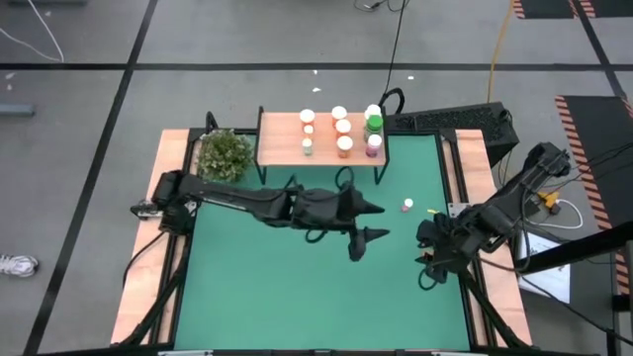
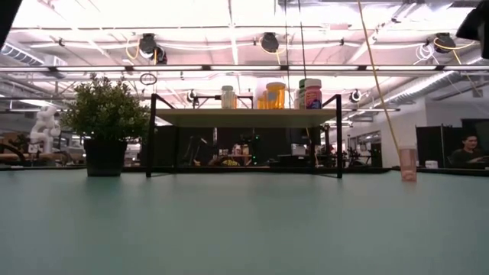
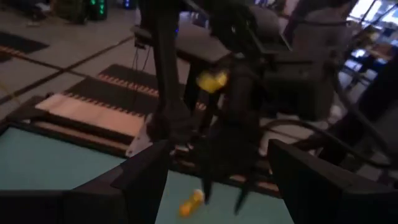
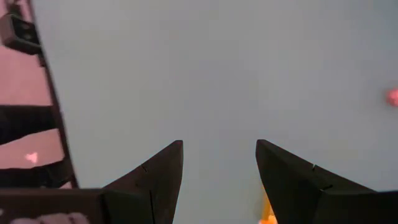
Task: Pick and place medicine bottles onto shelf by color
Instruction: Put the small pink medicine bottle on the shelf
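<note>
I see a small pink bottle with a white cap standing straight up on the green mat, between my left gripper and right gripper, both spread apart, holding nothing.

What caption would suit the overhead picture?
Left gripper open mid-table; one pink bottle stands on the green mat, others on the shelf.

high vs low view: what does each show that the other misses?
High only: both arms, the left claw open over mid-mat, the right claw near the mat's right side, and the bottles' caps in rows on the shelf.
Low only: the room behind and a person at far right.
Both: the plant, the shelf with bottles on it, and one pink bottle standing alone on the green mat.
</note>
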